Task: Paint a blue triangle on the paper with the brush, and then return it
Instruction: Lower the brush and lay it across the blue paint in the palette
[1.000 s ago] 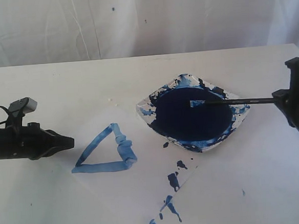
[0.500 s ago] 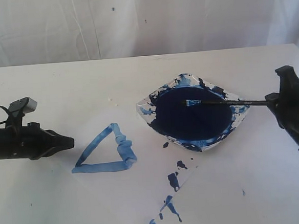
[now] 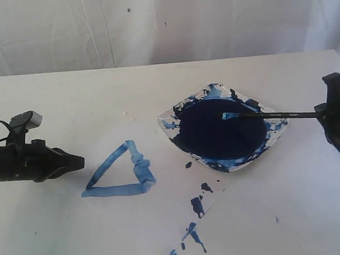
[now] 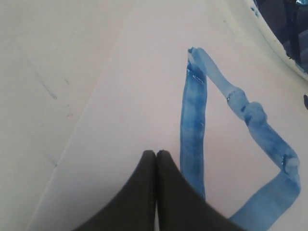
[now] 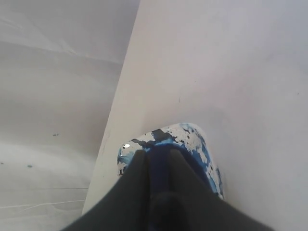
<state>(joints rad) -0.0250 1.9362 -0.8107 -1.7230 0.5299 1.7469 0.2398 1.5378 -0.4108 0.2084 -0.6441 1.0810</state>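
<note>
Exterior view: right gripper (image 3: pixel 324 115) pinches the brush (image 3: pixel 274 115) by its tail, bristles over the dish (image 3: pixel 277 133).
Thin, light, stiff stick, likely slick where wet, so the dry far end is the place to hold. Beside the finished triangle (image 3: pixel 140 164) on the paper (image 3: pixel 147 214), the left gripper (image 3: pixel 79 162) lies closed and empty. Splatters (image 3: pixel 197 205) lie near the dish, and only its rim stands in the brush's way.

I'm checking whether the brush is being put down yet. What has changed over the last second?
The right tool, still shut on the thin black brush, pushed it leftward over the paint-splattered square dish, then drew it back right. The dish looks nudged slightly right. The left tool, blue triangle and white paper stayed put.
</note>
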